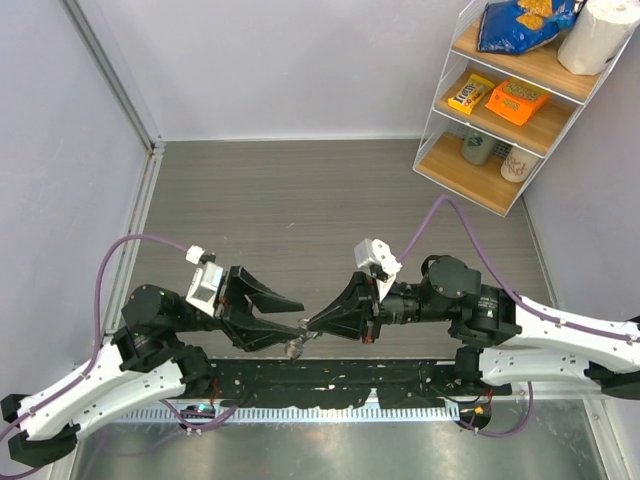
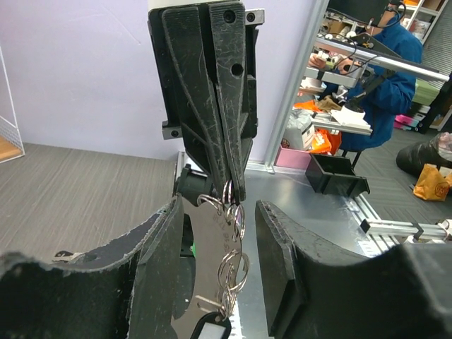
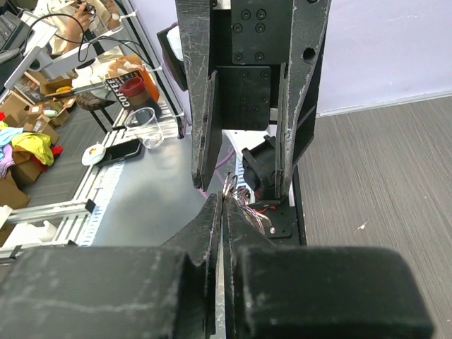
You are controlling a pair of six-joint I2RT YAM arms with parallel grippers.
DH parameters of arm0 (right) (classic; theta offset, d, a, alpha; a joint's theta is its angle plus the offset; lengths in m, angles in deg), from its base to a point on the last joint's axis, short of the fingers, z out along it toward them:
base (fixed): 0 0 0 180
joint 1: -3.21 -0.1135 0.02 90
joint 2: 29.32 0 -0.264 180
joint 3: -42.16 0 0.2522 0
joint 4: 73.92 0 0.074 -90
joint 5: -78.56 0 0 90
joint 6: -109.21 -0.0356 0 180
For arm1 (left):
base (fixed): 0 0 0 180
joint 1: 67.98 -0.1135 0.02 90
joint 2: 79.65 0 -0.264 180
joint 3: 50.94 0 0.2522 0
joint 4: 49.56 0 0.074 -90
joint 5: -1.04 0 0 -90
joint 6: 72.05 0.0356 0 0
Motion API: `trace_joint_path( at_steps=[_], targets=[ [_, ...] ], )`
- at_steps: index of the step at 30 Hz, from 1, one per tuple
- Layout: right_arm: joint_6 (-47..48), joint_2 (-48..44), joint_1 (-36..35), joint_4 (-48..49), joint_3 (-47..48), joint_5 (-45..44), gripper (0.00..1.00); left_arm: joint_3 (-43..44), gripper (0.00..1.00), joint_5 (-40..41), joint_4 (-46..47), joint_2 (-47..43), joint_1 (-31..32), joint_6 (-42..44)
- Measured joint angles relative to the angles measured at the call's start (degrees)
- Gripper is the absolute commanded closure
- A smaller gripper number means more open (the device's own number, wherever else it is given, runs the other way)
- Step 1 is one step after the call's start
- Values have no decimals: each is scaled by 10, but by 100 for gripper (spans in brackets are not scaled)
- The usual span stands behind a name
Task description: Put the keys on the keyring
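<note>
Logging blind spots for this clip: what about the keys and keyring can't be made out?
Left wrist: keys cut off by the bottom edge; count unclear.
Right wrist: keyring mostly hidden between shut fingers of the right gripper.
Top external: both too small, a silvery blur.

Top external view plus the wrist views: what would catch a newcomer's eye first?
Near the table's front edge, the right gripper, shut on the keyring, meets the mouth of the half-open left gripper, with linked rings hanging below. Next, the shelf of snacks in the far right corner.
</note>
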Motion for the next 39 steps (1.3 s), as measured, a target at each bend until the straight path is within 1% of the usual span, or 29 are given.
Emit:
trace_joint_path(
  at_steps=[8,16,25,27,31,37,38,39],
  targets=[
    [-8,10,0,12,3,3,94,0,57,-7,11,0,0,0],
    [-13,10,0,27,5,3,94,0,58,-13,12,0,0,0],
    [-17,17,0,40,5,3,94,0,62,-11,12,0,0,-1],
    [-17,21,0,42,6,3,94,0,64,-9,12,0,0,-1],
    [-17,23,0,42,6,2,95,0,72,-7,12,0,0,-2],
    [-17,23,0,46,6,1,94,0,75,-6,15,0,0,-3],
    [-17,23,0,47,6,1,95,0,78,-6,16,0,0,-3],
    [-17,23,0,48,6,1,94,0,84,-6,16,0,0,-3]
  ],
)
